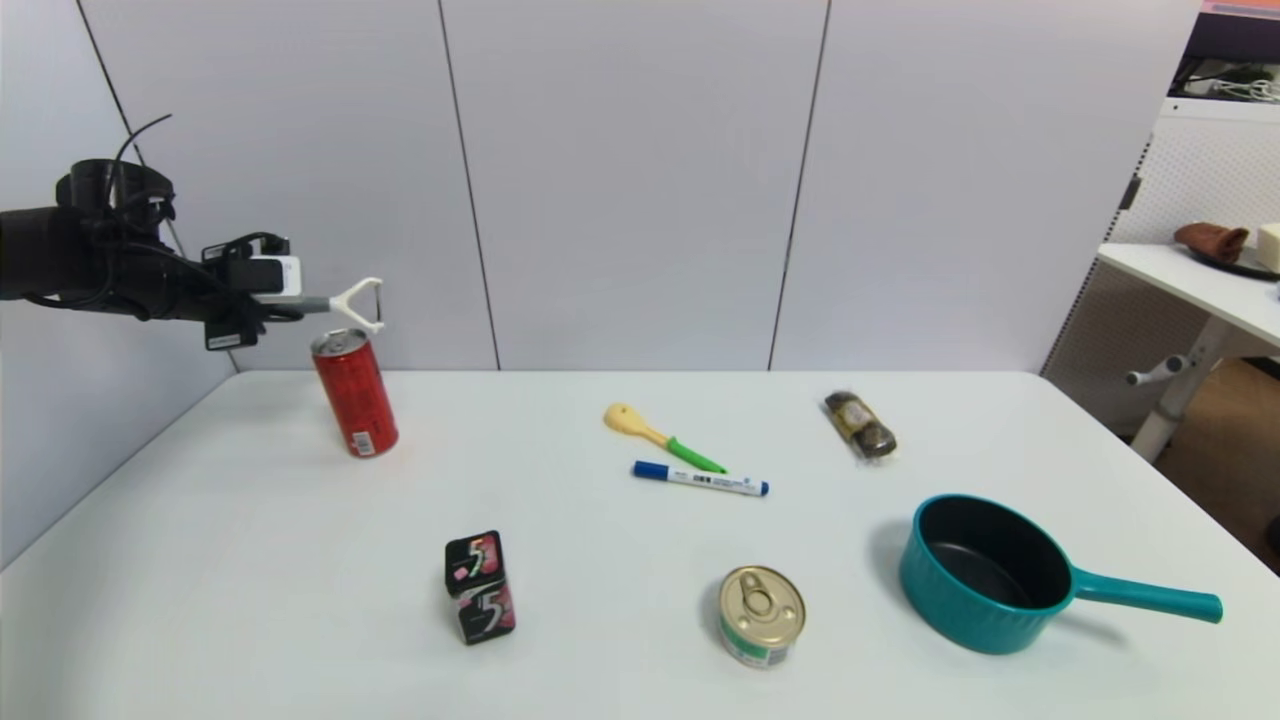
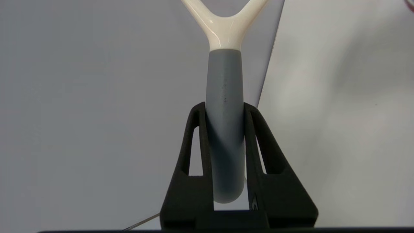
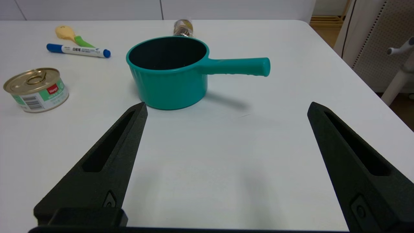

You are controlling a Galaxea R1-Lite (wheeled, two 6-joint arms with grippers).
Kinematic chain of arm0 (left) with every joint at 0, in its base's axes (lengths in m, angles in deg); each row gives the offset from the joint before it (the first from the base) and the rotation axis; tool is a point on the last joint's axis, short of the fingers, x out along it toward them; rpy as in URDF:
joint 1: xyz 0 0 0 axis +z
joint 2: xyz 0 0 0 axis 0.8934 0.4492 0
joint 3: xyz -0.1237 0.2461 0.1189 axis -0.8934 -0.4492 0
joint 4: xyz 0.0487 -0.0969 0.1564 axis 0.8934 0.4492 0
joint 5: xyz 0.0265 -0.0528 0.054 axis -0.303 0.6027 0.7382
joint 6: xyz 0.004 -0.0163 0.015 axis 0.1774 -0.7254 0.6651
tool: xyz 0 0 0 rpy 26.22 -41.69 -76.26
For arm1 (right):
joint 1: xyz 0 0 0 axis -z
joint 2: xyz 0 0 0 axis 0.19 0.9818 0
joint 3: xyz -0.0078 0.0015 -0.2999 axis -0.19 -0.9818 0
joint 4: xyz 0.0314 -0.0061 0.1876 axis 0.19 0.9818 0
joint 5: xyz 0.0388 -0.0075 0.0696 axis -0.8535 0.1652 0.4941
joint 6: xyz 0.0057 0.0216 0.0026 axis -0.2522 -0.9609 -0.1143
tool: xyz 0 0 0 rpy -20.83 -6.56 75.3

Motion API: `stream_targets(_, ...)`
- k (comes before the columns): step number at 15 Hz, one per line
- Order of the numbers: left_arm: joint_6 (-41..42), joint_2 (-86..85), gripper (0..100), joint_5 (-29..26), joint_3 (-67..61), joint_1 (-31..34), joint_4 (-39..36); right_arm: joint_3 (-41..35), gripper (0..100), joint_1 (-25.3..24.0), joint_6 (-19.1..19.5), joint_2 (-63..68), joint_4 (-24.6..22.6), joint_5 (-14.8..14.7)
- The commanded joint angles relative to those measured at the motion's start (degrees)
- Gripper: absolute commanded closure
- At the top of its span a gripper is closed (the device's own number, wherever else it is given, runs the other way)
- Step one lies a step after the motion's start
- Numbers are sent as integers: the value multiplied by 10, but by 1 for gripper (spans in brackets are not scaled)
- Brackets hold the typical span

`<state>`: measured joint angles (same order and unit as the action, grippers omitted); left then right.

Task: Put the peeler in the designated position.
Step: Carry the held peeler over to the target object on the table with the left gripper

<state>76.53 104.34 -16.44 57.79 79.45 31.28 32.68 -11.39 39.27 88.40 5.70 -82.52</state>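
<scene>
High at the far left, my left gripper (image 1: pixel 290 301) is shut on the peeler (image 1: pixel 352 302) by its grey handle (image 2: pixel 224 106). The cream-white forked head (image 2: pixel 226 29) points right, just above the top of a red soda can (image 1: pixel 354 392). The peeler is well off the table. My right gripper (image 3: pixel 226 108) is out of the head view; its own wrist view shows it open with nothing between its fingers, low over the near right of the table, short of a teal saucepan (image 3: pixel 168 72).
On the table (image 1: pixel 600 600) lie a yellow utensil with a green handle (image 1: pixel 660 435), a blue-capped marker (image 1: pixel 700 479), a wrapped chocolate pack (image 1: pixel 860 425), a black gum box (image 1: pixel 479 586), a gold-lidded tin (image 1: pixel 762 615) and the teal saucepan (image 1: pixel 990 575). Grey panels stand behind.
</scene>
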Motion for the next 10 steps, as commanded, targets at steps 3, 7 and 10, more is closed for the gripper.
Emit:
stream_targets(3,6,44,100,-23,-1,-4,1,0,0,0,0,0,0,0)
stream_targets(7,5,72,100,-26,-1,-17,3,0,0,0,0,0,0,0)
stream_targets(10,6,93,100,-31,-1,-25,3,0,0,0,0,0,0,0)
